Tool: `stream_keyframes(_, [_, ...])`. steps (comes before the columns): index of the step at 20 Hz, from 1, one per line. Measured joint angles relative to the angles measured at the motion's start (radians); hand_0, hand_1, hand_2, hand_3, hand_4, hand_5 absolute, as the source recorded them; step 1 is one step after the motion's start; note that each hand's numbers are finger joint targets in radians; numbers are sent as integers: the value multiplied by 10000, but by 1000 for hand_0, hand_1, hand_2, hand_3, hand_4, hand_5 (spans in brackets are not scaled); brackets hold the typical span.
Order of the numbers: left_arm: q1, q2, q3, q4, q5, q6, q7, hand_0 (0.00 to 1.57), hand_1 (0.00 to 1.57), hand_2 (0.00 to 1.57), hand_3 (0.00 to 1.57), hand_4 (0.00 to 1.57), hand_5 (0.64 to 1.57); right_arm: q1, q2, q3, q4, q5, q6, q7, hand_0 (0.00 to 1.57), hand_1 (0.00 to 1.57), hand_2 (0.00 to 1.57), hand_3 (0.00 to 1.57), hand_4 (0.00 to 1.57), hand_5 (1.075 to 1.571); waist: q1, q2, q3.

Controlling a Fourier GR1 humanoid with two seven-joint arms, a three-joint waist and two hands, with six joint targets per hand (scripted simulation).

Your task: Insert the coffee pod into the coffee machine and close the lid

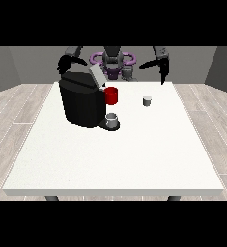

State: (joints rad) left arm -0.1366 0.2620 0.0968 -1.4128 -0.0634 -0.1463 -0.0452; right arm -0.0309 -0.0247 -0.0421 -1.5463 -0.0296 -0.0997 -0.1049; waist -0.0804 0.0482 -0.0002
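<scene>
A black coffee machine [81, 102] stands on the left half of the white table [115, 154], its grey lid [96, 75] raised and tilted. A small grey cup [112, 119] sits on its drip base. The small grey coffee pod [147, 100] rests on the table to the right of the machine, apart from both hands. The hand at the view's right [164, 70] hangs above the table's far edge, fingers pointing down and holding nothing. The hand at the view's left [65, 63] hovers just behind the machine's top, and its fingers are hard to make out.
The machine's red pod holder is fixed to its side above the grey cup. The robot's torso [113, 61] is at the table's far edge. Wooden floor surrounds the table.
</scene>
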Motion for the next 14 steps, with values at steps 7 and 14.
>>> stream_keyframes(7, [-1213,495,413,1955,-378,-134,-98,0,0,0,0,0,1571,-513,-2,129,79,-5,1,164,0,0,0,0,352,1571,-268,589,-1])
stream_keyframes(14, [-2021,523,263,3442,-1106,72,-156,0,0,0,0,0,1571,-955,-48,-14,687,173,-258,301,0,0,0,0,389,1571,-208,804,-1])
